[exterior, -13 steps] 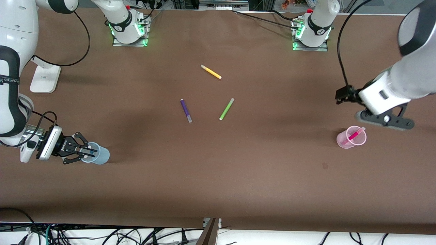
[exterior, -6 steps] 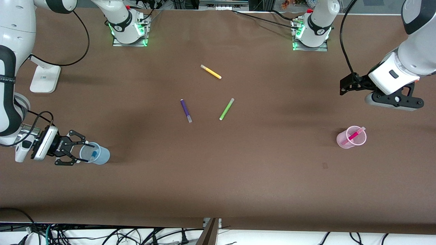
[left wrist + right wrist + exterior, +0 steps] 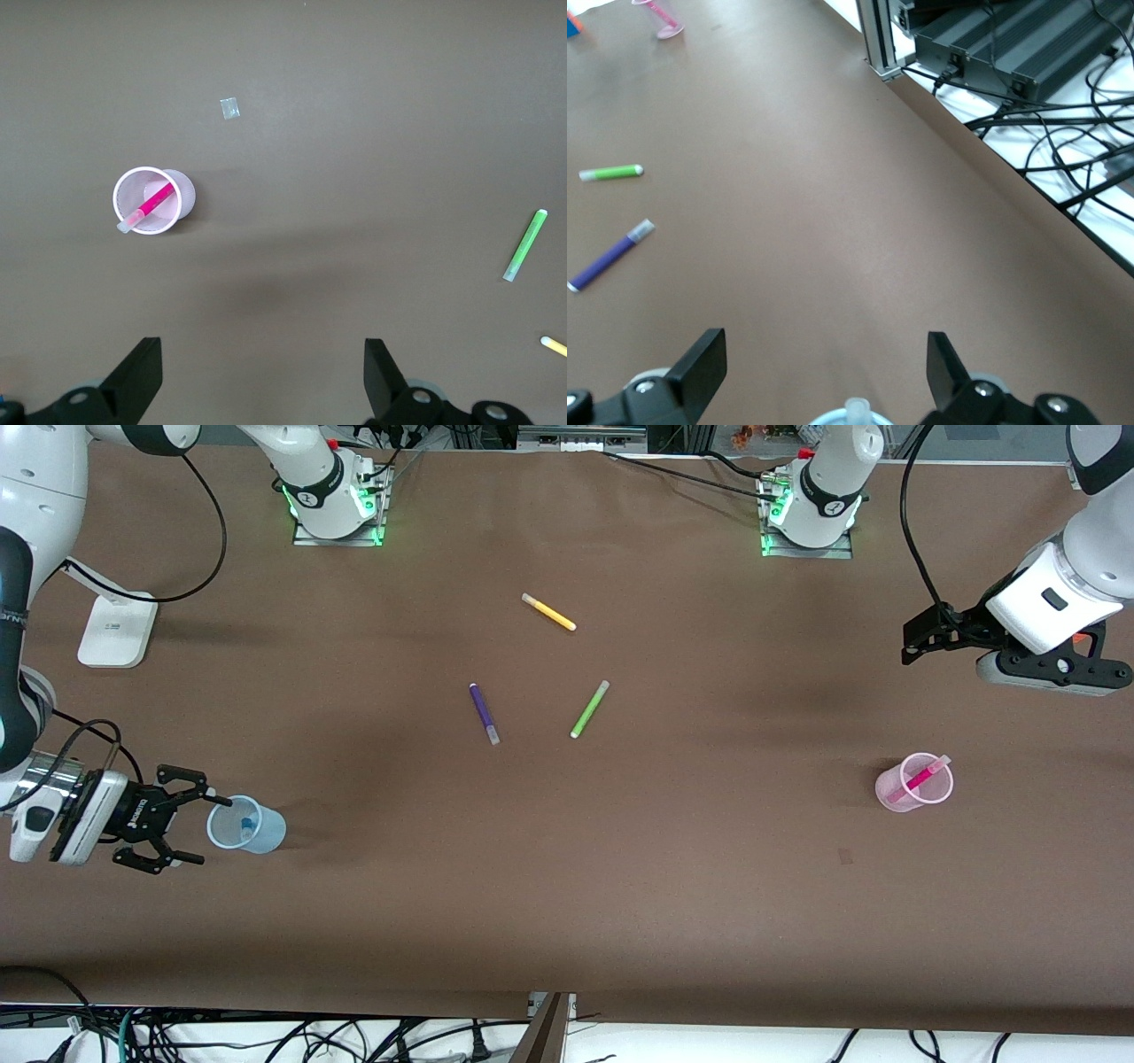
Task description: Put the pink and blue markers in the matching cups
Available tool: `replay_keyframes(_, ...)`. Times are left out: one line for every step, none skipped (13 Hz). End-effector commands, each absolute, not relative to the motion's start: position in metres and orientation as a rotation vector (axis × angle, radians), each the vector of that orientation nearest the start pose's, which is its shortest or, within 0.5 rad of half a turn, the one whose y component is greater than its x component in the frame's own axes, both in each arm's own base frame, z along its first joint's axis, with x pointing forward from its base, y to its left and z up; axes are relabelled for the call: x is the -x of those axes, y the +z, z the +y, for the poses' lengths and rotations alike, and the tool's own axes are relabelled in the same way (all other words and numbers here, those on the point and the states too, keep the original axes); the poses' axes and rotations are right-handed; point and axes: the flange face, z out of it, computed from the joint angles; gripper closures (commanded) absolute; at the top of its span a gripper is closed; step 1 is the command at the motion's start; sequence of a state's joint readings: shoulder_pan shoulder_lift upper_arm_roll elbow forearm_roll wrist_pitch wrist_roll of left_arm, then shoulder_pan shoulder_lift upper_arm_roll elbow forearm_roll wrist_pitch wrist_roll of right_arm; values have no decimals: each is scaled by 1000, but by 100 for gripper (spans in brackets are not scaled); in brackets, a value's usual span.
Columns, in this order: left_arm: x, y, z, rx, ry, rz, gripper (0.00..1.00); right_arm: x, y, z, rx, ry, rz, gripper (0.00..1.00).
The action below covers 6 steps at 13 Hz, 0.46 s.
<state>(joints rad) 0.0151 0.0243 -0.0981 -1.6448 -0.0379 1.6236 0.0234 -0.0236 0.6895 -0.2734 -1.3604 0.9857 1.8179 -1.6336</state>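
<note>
blue marker (image 3: 245, 828) in blue cup (image 3: 248, 825); pink marker (image 3: 921, 776) in pink cup (image 3: 912, 782). right claw (image 3: 190, 828) open beside blue cup; left claw (image 3: 257, 376) open over counter (image 3: 620, 868).

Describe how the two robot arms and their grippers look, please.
Both arms have glossy white shells with black joint bands and black cables looped alongside. The right gripper has a white body with black linkage fingers and small white lettering. The left gripper is black on a white wrist. Green lights glow at both bases.

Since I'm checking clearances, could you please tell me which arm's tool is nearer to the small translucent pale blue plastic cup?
Right. The right tool, open, sits just beside the small translucent pale blue plastic cup; the left tool hangs open at the left arm's end.
</note>
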Motion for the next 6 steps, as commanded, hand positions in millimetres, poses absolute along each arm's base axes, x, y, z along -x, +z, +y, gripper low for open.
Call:
replay_keyframes(-557, 585, -46, 3198, 45, 193, 0, -727, 365, -83, 2277, -524, -1103, 0)
replay_keyframes(-557, 584, -44, 3198, 47, 188, 0, -727, 378, -78, 2343, -465, -1038, 0)
replay_keyframes(-557, 584, -44, 3198, 47, 188, 0, -725, 388, -75, 2420, -396, -957, 0)
replay_keyframes(-557, 584, -40, 3199, 49, 186, 0, -724, 397, -63, 2476, -330, -902, 0)
replay_keyframes(-557, 585, -32, 3198, 47, 201, 0, -722, 408, -53, 2546, -270, -876, 0)
replay_keyframes(-557, 585, -31, 3197, 49, 218, 0, -718, 422, -42, 2619, -215, -841, 0)
